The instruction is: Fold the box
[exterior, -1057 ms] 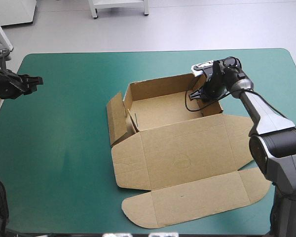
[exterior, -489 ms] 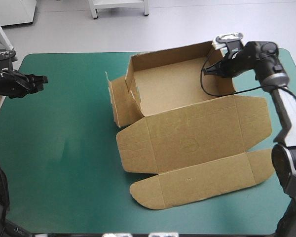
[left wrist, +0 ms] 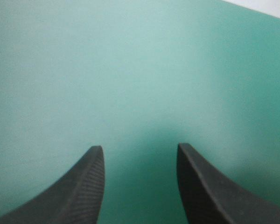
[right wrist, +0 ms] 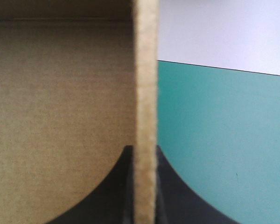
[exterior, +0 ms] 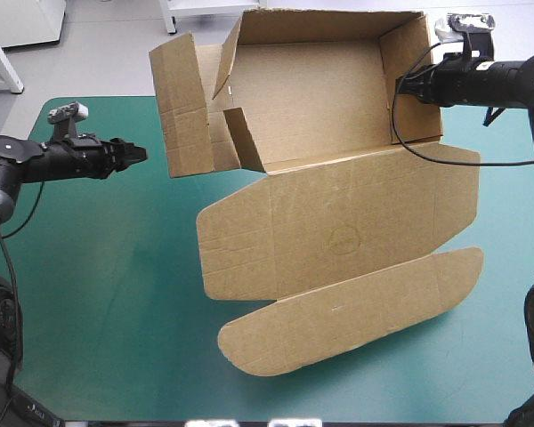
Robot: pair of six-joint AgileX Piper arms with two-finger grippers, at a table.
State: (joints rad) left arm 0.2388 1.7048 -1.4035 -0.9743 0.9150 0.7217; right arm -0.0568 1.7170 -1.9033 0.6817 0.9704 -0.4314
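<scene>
Your left claw [exterior: 141, 153] hangs over the bare teal-green cover [exterior: 107, 267] with its black fingers [left wrist: 86, 186] standing well apart and nothing between them. Its wrist view shows only the cover [left wrist: 130, 70] ahead. It sits at 9 o'clock of the box [exterior: 338, 231], apart from it, tips pointing toward the board.

Nearest you, at the box's 6 o'clock, lies the rounded tuck flap [exterior: 338, 322], close to the table's near edge. Beyond it the broad lid panel [exterior: 338, 205] slopes up and away. Farther still comes the tray [exterior: 307, 93], held up and tipped so that you see straight into its open side. A loose side flap [exterior: 182, 107] hangs off the tray at 9 o'clock.

Your right claw [exterior: 399, 86] is at the tray's 3 o'clock, pinched nearly closed on the tray's right wall [exterior: 411, 98]. In its wrist view the claw [right wrist: 142, 148] has the wall's edge [right wrist: 145, 93] running straight out between its fingers. The brown inside of the box [right wrist: 60, 93] lies to one side and the cover [right wrist: 224, 140] to the other.
</scene>
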